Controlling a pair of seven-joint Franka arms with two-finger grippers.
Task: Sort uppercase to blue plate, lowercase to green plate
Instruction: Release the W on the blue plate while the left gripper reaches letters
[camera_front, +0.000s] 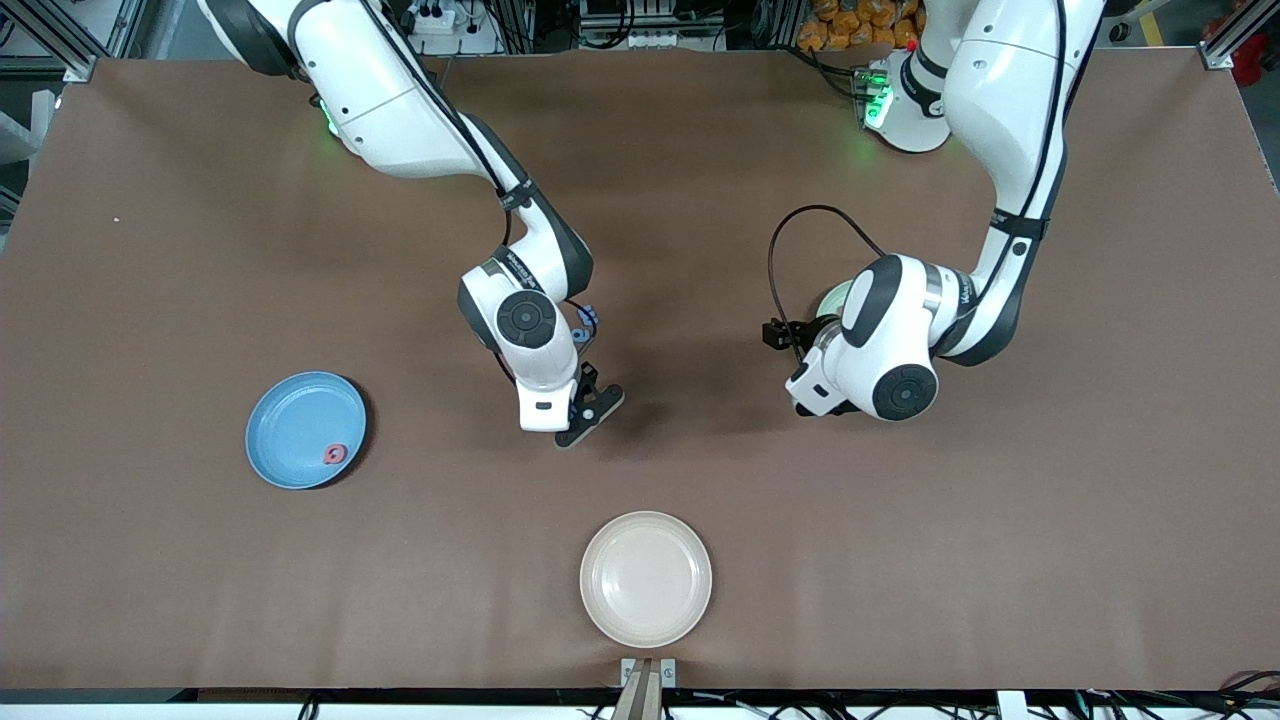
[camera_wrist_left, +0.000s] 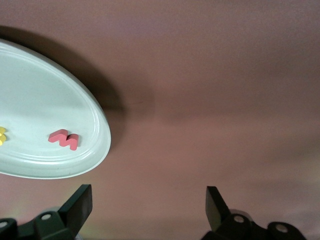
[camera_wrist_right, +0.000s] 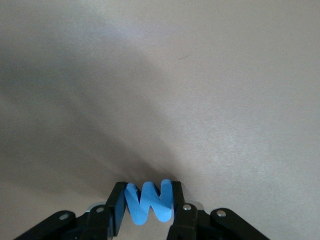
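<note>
Blue W (camera_wrist_right: 148, 204) between right pincer (camera_wrist_right: 148, 212) fingers

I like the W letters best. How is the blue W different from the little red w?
The blue W is blue; the red w is red. The blue W is clamped between the fingers of the right gripper, down at the brown table; the red w lies loose, with no gripper touching it. The red w rests in the green plate; the blue W is in no plate yet. Both are flat toy letters with the same zigzag shape.
</note>
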